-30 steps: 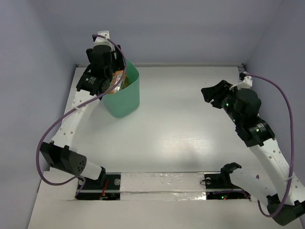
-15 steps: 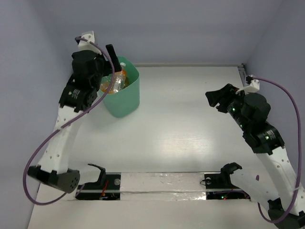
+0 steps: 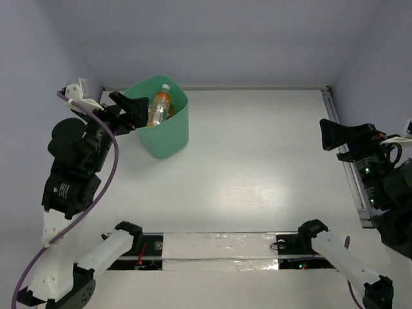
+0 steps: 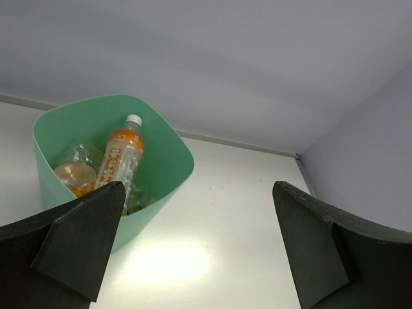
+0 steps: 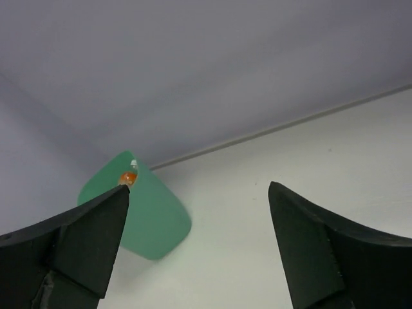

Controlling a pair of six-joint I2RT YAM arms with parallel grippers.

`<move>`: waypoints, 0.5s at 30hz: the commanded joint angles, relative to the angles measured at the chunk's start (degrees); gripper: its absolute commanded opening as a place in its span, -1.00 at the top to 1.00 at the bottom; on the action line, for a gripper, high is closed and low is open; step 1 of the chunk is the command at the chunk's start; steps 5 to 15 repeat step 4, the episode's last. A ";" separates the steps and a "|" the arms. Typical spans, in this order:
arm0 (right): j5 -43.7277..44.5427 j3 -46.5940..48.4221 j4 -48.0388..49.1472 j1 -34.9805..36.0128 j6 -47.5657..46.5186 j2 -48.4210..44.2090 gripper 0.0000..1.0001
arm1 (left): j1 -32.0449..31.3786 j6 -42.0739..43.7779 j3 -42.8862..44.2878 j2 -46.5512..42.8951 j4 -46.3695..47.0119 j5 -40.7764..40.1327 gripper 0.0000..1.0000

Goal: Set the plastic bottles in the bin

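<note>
The white counter point(image 3: 257, 180) carries the mint-green bin point(image 3: 170, 135) far left; left jaws gape wide, empty, beside its rim; right jaws gape wide, empty, well apart at the right edge; plastic bottles point(image 4: 121, 154), one orange, lie inside the bin.

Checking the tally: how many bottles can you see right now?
2 for sure, both inside the bin: a white-capped orange bottle standing tilted, and a second orange bottle left of it. More may lie hidden beneath.
</note>
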 commanded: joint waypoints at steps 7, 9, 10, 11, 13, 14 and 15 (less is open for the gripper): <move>3.33 0.37 -3.96 -0.48 0.01 0.81 -1.00 | 0.22 -2.77 -3.67 -2.86 1.04 4.94 -0.98; 3.33 0.37 -3.96 -0.48 0.01 0.81 -1.00 | 0.22 -2.77 -3.67 -2.86 1.04 4.94 -0.98; 3.33 0.37 -3.96 -0.48 0.01 0.81 -1.00 | 0.22 -2.77 -3.67 -2.86 1.04 4.94 -0.98; 3.33 0.37 -3.96 -0.48 0.01 0.81 -1.00 | 0.22 -2.77 -3.67 -2.86 1.04 4.94 -0.98; 3.33 0.37 -3.96 -0.48 0.01 0.81 -1.00 | 0.22 -2.77 -3.67 -2.86 1.04 4.94 -0.98; 3.33 0.37 -3.96 -0.48 0.01 0.81 -1.00 | 0.22 -2.77 -3.67 -2.86 1.04 4.94 -0.98; 3.33 0.37 -3.96 -0.48 0.01 0.81 -1.00 | 0.22 -2.77 -3.67 -2.86 1.04 4.94 -0.98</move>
